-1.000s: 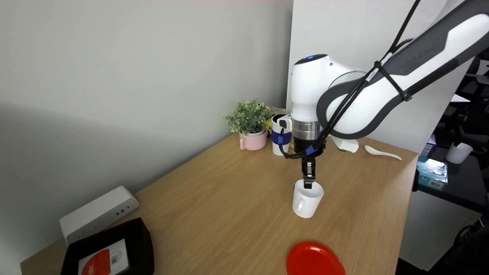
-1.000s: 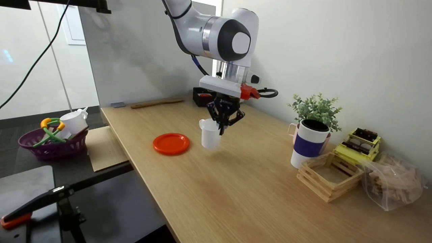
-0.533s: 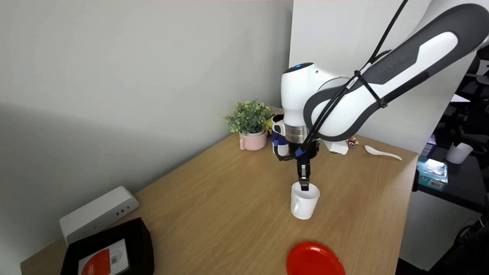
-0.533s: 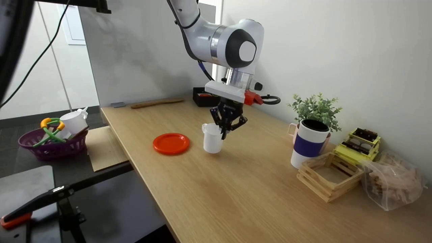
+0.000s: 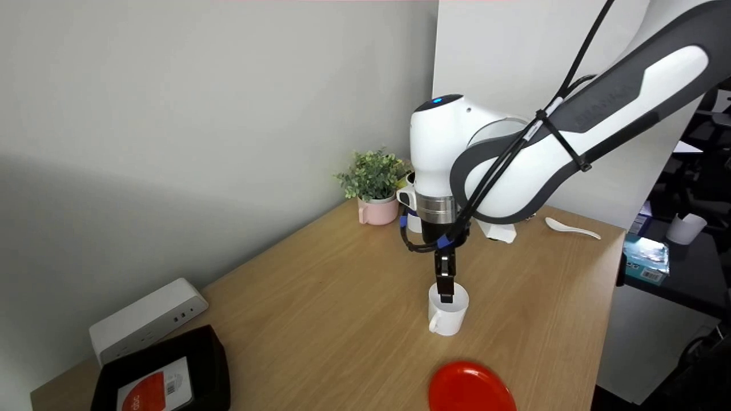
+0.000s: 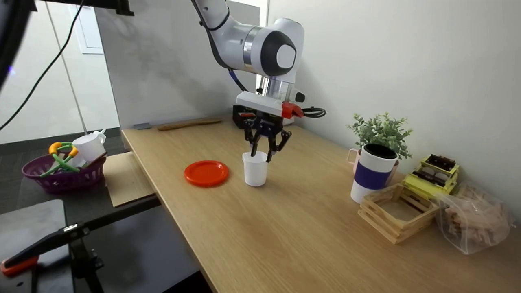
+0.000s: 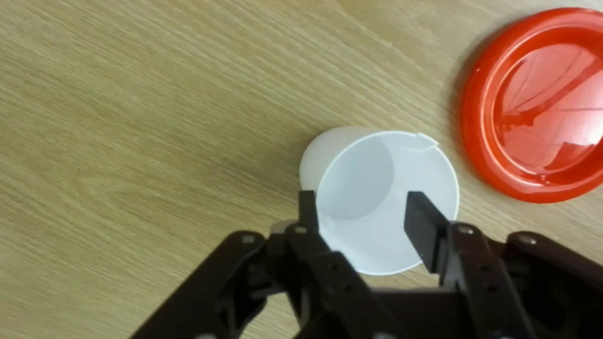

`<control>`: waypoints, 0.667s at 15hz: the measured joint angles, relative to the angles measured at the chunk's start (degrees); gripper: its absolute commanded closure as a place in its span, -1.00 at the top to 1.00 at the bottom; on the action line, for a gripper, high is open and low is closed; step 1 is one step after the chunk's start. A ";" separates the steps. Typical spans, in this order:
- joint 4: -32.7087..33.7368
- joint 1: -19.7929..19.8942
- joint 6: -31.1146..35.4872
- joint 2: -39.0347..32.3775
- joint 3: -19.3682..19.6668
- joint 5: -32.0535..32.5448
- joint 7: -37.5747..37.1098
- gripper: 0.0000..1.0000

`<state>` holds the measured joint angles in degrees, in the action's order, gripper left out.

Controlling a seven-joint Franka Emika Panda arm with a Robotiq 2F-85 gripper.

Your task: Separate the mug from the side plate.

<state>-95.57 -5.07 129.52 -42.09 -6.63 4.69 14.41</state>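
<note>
The white mug [image 6: 255, 173] stands upright on the wooden table, apart from the red side plate [image 6: 206, 173]. In the wrist view, bare tabletop separates the mug [image 7: 358, 174] from the plate [image 7: 546, 108], which is cut by the frame's right edge. My gripper [image 7: 362, 202] is open at the mug. One black finger [image 7: 308, 207] lies along the outside of the rim, and the opposite one overlaps the mug's mouth; whether it reaches inside cannot be told. In an exterior view the mug's handle [image 5: 434, 322] shows below my gripper [image 5: 446, 298].
A tall white cup with a blue band [image 6: 372, 173], a wooden crate [image 6: 399, 213] and a bag [image 6: 474, 217] stand along the wall. A potted plant [image 5: 371, 177], a white spoon [image 5: 571, 228] and a black tray [image 5: 214, 365] are also on the table.
My gripper was shut at the mug's rim and has opened. The mug came down onto the table, shifted slightly and turned, its handle swinging out of sight in an exterior view. The plate stayed put.
</note>
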 measured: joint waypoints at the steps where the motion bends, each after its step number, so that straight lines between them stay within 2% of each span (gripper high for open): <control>1: -0.73 -0.71 1.14 0.43 0.00 0.44 -0.72 0.79; 2: -1.85 -1.44 2.42 1.18 0.02 1.16 -1.76 0.94; 3: -3.24 -2.19 3.83 2.08 0.08 2.07 -3.02 0.98; 10: -13.24 -7.49 9.09 10.95 2.20 9.52 -14.91 1.00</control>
<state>-108.82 -12.57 138.62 -31.14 -4.43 14.22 -0.50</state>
